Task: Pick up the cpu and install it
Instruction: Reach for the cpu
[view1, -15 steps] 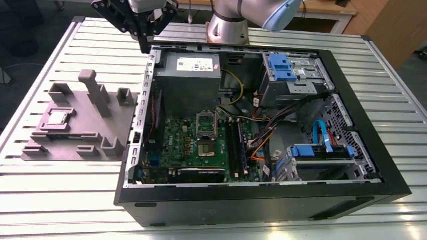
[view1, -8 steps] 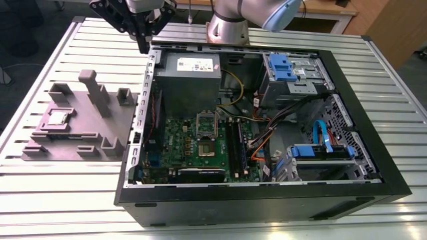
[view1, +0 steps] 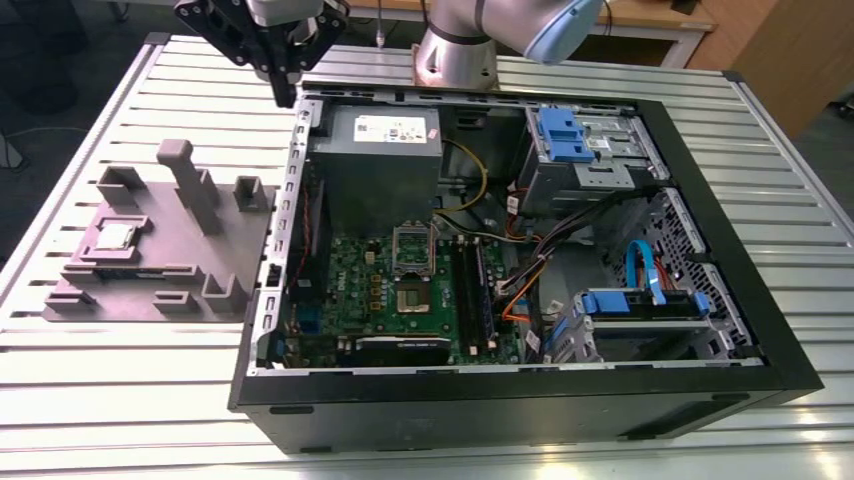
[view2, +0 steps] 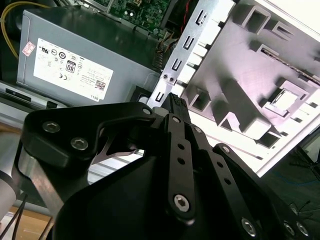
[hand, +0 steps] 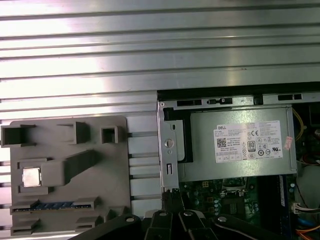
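Note:
The cpu (view1: 118, 236) is a small shiny square chip lying in a recess of the grey fixture block (view1: 160, 285) on the table, at the exterior view's left of the computer case. Both wrist views show the cpu (view2: 286, 101) (hand: 31, 177) resting in that recess. My gripper (view1: 284, 92) hangs high over the far corner of the case, above the wall beside the power supply, well apart from the cpu. Its fingers (view2: 172, 102) are shut with nothing between them, and the gripper (hand: 173, 196) points down at the case wall. The motherboard's socket frame (view1: 411, 250) stands open.
The open black computer case (view1: 721, 300) fills the table's middle, with a grey power supply (view1: 380, 150), blue drive brackets (view1: 567, 135), cables (view1: 527, 290) and memory slots inside. The fixture block has tall posts (view1: 187, 185). Slatted metal table (view1: 120, 400) lies around both.

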